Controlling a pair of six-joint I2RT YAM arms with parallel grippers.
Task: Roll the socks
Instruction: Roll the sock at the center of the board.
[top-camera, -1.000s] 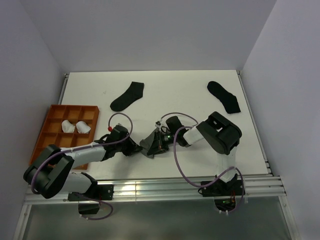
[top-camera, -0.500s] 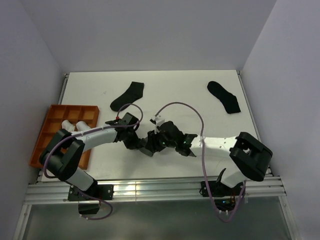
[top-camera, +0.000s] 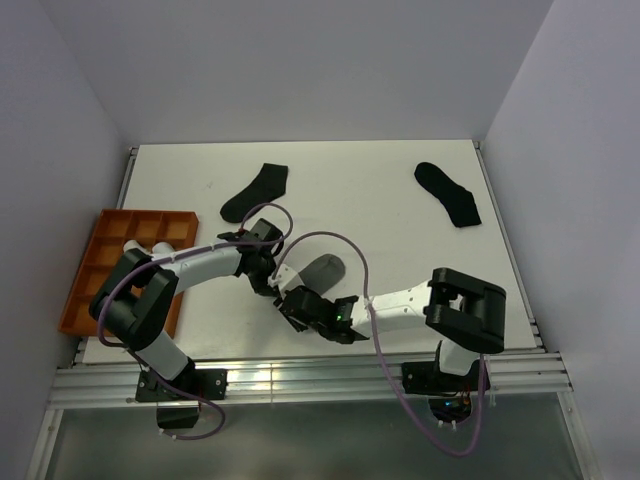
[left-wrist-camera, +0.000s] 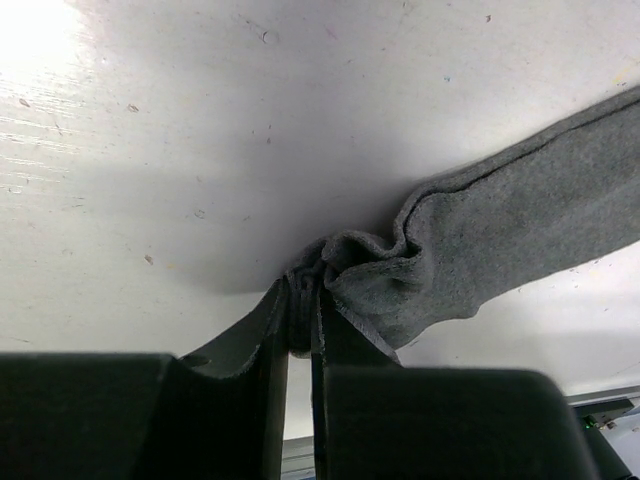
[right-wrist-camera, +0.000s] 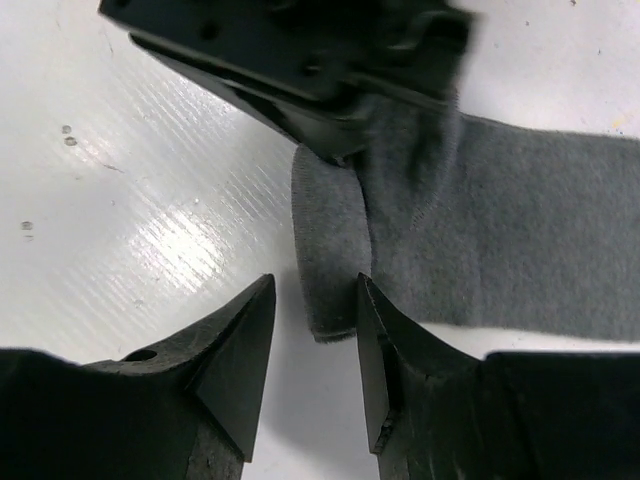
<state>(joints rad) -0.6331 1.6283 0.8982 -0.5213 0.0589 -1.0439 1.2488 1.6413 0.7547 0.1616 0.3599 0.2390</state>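
White table (top-camera: 400, 190) on show, scuffed and glossy under the lights. Right at the tip of the left gripper (left-wrist-camera: 303, 290) lies the grey sock (top-camera: 322, 270), one bunched end caught in those closed fingers, the rest flat on the surface and trailing off beyond the right gripper (right-wrist-camera: 315, 282), whose parted fingers straddle its near edge. Past the left gripper, further up the table, lies a first black sock (top-camera: 255, 193), flat. Well away from both grippers, far right, lies a second black sock (top-camera: 448, 193). Out to the left gripper's left, an orange tray (top-camera: 85, 290) sits at the table's edge.
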